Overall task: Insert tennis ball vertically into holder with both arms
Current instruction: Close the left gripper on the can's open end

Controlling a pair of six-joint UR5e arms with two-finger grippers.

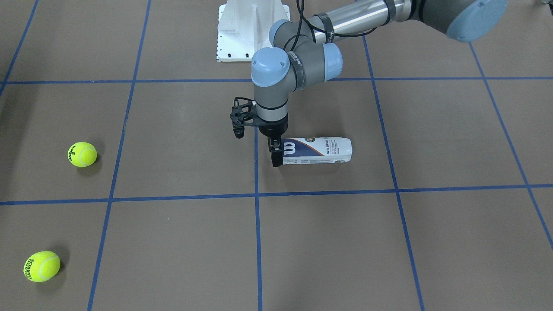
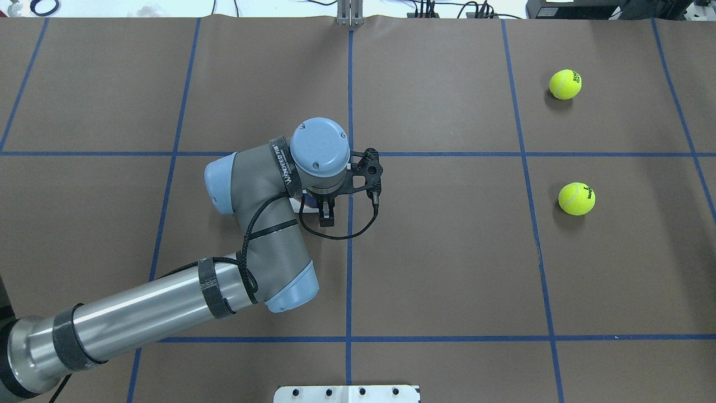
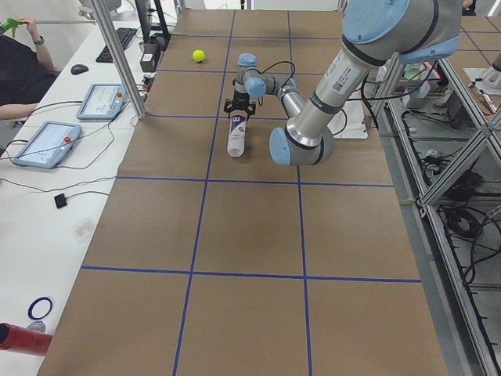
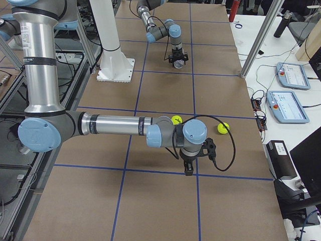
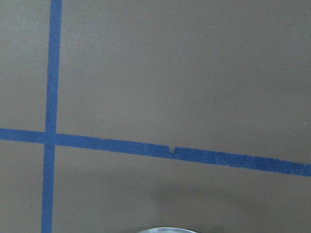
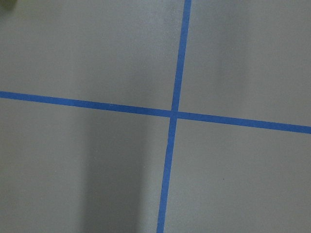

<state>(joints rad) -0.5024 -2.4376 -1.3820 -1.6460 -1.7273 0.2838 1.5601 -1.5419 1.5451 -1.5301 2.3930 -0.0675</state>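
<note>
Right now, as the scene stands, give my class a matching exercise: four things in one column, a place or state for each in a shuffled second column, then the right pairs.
Things
1. holder
2. left hand
3. right hand
4. white pedestal base

Places or states
A. points down over blue tape, far from the holder
B. stands at the robot's edge of the table
C. lies on its side
D. sits at the holder's W-logo end

Pairs: 1-C, 2-D, 3-A, 4-B
</note>
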